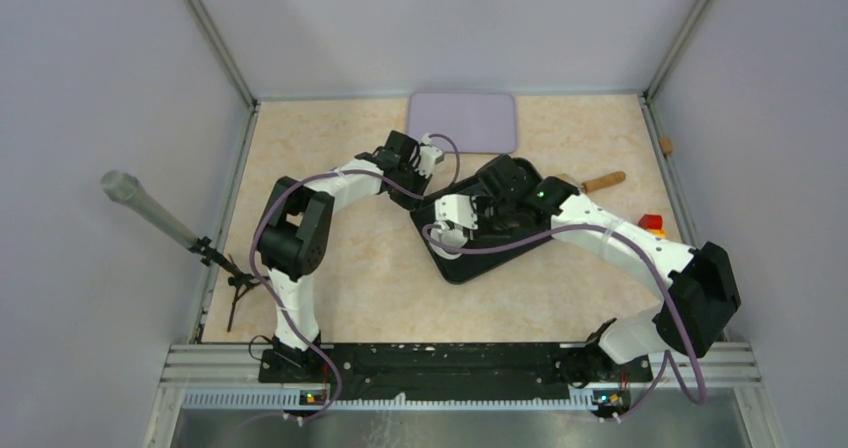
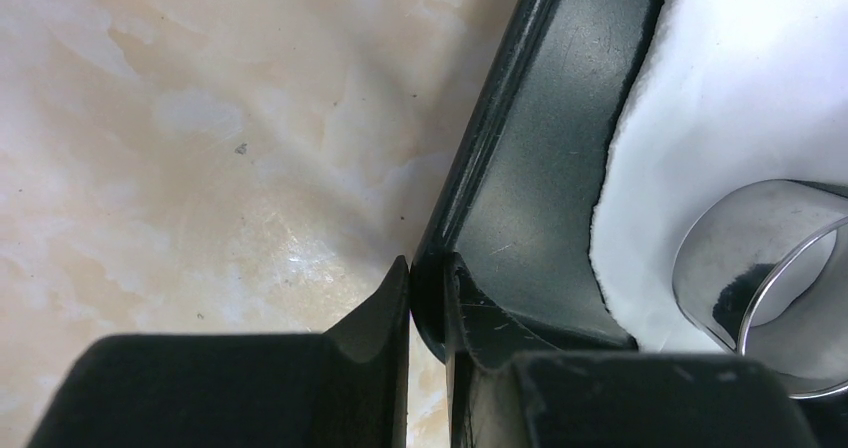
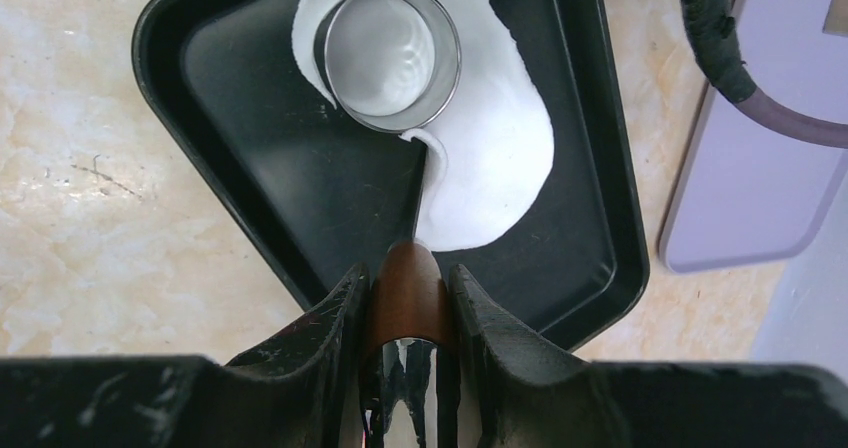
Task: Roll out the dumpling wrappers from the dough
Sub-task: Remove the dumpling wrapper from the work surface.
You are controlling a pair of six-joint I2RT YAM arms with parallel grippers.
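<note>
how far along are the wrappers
Done: the dough lies flattened in the black tray, a metal ring cutter standing on it. In hand: left gripper clamps the tray rim; right gripper holds a brown-handled tool at the dough's edge. Left: no separate wrappers visible yet.

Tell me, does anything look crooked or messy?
The black tray sits turned cornerwise, not square with the table. The dough has a ragged, curled edge beside the metal ring cutter.

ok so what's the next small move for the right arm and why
Probably nudge the right gripper forward so its brown-handled tool works the dough edge by the ring cutter: the tip sits just at that edge, and the left gripper clamps the tray rim.
</note>
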